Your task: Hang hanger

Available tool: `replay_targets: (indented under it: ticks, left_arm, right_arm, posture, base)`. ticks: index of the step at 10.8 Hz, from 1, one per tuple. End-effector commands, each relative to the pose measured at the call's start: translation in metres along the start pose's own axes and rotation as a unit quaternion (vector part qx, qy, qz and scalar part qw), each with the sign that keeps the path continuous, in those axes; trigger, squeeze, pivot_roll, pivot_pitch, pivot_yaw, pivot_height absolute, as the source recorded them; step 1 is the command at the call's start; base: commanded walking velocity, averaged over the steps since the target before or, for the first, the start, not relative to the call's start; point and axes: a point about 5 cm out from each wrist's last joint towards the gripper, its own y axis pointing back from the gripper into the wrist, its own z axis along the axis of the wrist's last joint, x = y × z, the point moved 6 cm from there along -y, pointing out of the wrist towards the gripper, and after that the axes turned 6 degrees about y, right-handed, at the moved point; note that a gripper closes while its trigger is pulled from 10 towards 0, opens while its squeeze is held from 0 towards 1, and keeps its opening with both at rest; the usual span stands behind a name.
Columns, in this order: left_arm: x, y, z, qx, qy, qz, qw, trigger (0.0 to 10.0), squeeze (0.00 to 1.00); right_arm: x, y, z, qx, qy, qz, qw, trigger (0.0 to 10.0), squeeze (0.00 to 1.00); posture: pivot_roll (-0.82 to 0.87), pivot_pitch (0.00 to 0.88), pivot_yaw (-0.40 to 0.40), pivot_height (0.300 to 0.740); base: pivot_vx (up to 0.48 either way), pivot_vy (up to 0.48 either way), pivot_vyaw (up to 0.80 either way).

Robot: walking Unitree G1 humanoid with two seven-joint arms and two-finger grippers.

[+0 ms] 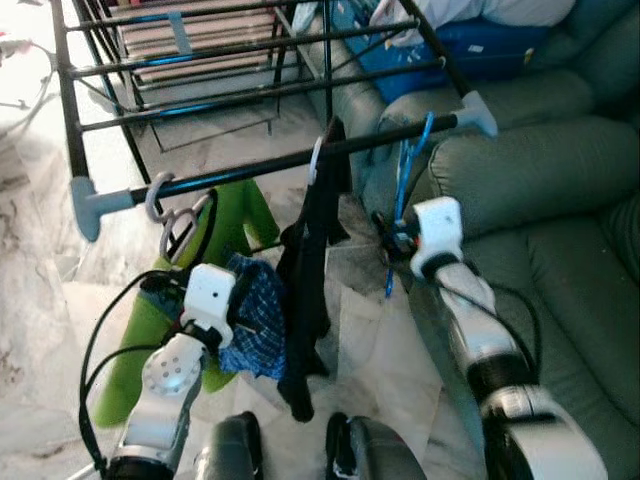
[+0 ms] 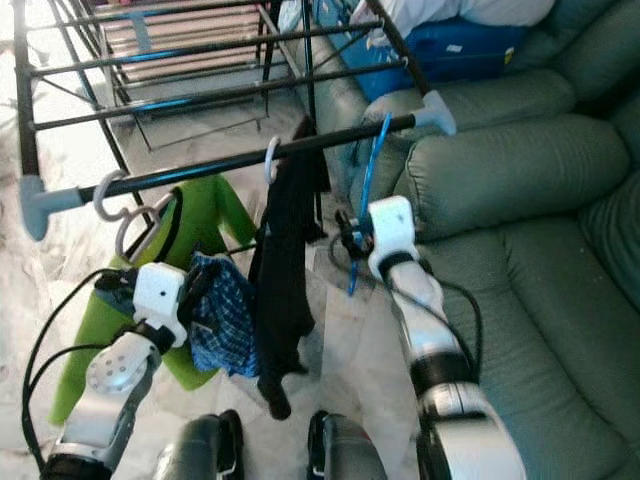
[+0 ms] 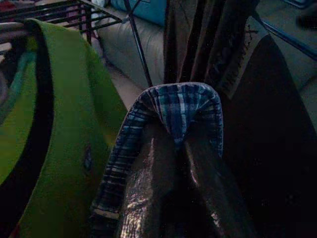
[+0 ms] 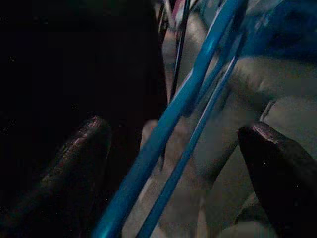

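Gripping a blue plaid garment (image 1: 255, 315), your left hand (image 3: 178, 148) has its fingers pinched together on a fold of the cloth, beside the green shirt (image 1: 235, 215) and the dark garment (image 1: 310, 290) already hanging from the drying rack's front rail (image 1: 290, 165). Farther right, your right hand (image 4: 178, 148) sits with fingers apart around the blue hanger (image 1: 405, 200), hooked on that rail near its capped end. Open rail lies between the dark garment and the hanger; the green sofa (image 1: 540, 190) crowds the right.

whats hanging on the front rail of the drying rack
On the front rail: a green garment, a black garment and a blue hanger. The green garment's hanger is mostly covered by its fabric.
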Motion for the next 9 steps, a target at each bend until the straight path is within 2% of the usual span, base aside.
replay_targets:
  ticks: [1, 3, 5, 6, 7, 9]
  left_arm:
    - [-0.003, 0.000, 0.002, 0.000, -0.005, -0.004, 1.000, 10.0, 0.00]
    - [-0.003, 0.001, 0.000, 0.002, -0.006, -0.003, 1.000, 10.0, 0.00]
    - [-0.005, -0.001, 0.000, 0.004, -0.007, -0.008, 1.000, 10.0, 0.00]
    - [-0.006, -0.003, 0.000, 0.005, -0.007, -0.011, 1.000, 10.0, 0.00]
    - [-0.008, -0.004, 0.000, 0.007, -0.010, -0.018, 1.000, 10.0, 0.00]
    - [-0.009, -0.003, -0.002, 0.010, -0.013, -0.017, 1.000, 10.0, 0.00]
  right_arm:
    - [-0.005, 0.003, -0.017, 0.037, 0.001, -0.004, 0.999, 10.0, 0.00]
    - [-0.025, 0.013, -0.036, 0.074, 0.014, -0.038, 0.996, 10.0, 0.00]
    - [-0.057, 0.023, -0.034, 0.059, 0.019, -0.088, 0.994, 10.0, 0.00]
    - [-0.064, 0.022, -0.030, 0.050, 0.015, -0.090, 0.995, 10.0, 0.00]
    - [-0.065, 0.019, -0.023, 0.039, 0.013, -0.073, 0.996, 10.0, 0.00]
    - [-0.066, 0.010, -0.004, 0.020, 0.025, 0.003, 0.999, 10.0, 0.00]
  posture:
    - [0.04, 0.198, -0.079, 0.740]
    - [0.04, 0.198, -0.080, 0.740]
    - [0.02, 0.201, -0.069, 0.740]
    - [0.01, 0.206, -0.067, 0.740]
    - [0.01, 0.216, -0.064, 0.740]
    - [0.01, 0.227, -0.063, 0.740]
  base:
    - [0.000, 0.000, 0.00]
    - [0.000, 0.000, 0.00]
    - [0.000, 0.000, 0.00]
    - [0.000, 0.000, 0.00]
    - [0.000, 0.000, 0.00]
    - [0.000, 0.000, 0.00]
